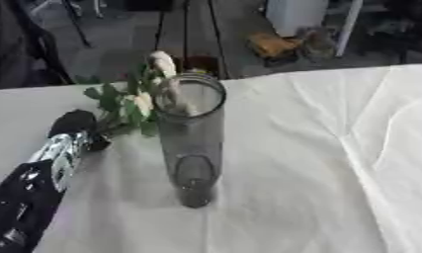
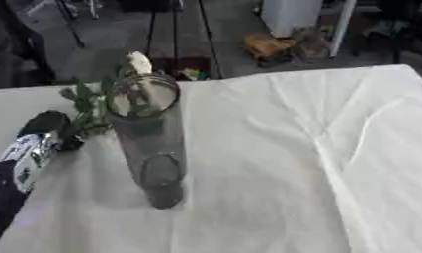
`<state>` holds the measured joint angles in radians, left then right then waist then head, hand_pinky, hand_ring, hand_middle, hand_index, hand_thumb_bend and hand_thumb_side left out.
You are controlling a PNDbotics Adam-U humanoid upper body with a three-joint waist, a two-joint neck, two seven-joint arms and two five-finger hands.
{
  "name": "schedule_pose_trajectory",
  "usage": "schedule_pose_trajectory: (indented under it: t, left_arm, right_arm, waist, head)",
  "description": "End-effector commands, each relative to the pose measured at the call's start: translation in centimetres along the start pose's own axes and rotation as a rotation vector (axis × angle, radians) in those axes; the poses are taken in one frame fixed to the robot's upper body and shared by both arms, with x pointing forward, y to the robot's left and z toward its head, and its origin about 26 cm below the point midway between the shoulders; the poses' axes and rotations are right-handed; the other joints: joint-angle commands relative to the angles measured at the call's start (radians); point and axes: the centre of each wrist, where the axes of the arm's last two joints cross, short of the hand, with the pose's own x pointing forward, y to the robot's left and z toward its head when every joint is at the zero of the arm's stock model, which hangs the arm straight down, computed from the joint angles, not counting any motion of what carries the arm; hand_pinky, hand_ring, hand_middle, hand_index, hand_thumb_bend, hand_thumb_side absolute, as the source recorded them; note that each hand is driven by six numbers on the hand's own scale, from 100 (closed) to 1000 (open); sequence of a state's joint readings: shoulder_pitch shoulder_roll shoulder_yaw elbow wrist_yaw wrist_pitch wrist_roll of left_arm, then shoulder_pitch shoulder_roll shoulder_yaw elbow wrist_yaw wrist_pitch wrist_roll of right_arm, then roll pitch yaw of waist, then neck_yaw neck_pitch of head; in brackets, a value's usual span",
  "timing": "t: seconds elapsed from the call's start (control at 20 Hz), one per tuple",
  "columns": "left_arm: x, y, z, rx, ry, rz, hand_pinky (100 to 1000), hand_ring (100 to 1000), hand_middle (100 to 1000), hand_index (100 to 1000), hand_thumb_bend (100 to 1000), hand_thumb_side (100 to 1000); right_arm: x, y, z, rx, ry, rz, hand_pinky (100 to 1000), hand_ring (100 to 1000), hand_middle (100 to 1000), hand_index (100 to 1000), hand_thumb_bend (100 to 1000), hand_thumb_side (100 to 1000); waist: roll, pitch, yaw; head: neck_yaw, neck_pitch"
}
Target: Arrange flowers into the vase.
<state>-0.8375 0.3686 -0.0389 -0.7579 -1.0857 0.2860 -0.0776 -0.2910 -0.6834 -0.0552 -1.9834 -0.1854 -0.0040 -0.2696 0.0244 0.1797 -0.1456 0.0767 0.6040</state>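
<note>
the left arm [image 1: 28, 197] comes in from the near left corner and slants up toward the far right, black at the near end with a silver wrist section further along. the left hand [image 1: 73, 123] at its tip is a dark rounded shape, its fingers curled in. the right arm shows in neither view.

table [image 1: 317, 148] under creased white cloth [image 1: 292, 207]; 1 clear glass vase [image 1: 192, 143] upright on cloth.

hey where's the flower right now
The flower is left of centre in the left eye view, its pale bloom just behind the rim of the glass vase and its leafy stem running down-left to the left robot hand.
</note>
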Motion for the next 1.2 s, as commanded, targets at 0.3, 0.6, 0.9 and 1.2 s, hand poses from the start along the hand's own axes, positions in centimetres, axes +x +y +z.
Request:
schedule_pose_trajectory:
  t: [0.3,0.6,0.9,1.2]
  left_arm:
    - [1.4,0.3,0.2,0.094,-0.015,0.018,100,100,100,100,1000,384]
    - [1.7,0.9,0.4,0.128,-0.039,0.056,100,100,100,100,1000,302]
    - [2.0,3.8,0.8,0.238,-0.050,0.143,100,100,100,100,1000,243]
    - [1.5,8.3,1.6,0.319,-0.079,0.222,100,100,100,100,1000,212]
  right_arm:
    - [0.7,-0.4,-0.4,0.001,-0.028,0.005,669,720,735,839,100,692]
    - [0.6,-0.5,-0.3,-0.002,-0.023,0.006,669,721,735,839,100,692]
    - [0.4,-0.6,-0.1,-0.007,-0.015,0.008,669,721,734,839,100,692]
    - [0.1,-0.7,0.1,-0.011,-0.002,0.012,670,721,734,840,100,692]
  waist:
    - [-0.004,-0.014,0.002]
    - [-0.006,-0.019,0.004]
    - [-0.012,-0.028,0.010]
    - [-0.018,-0.042,0.017]
  head:
    - [0.002,-0.002]
    - [-0.002,0.000]
    - [-0.005,0.003]
    - [-0.010,0.007]
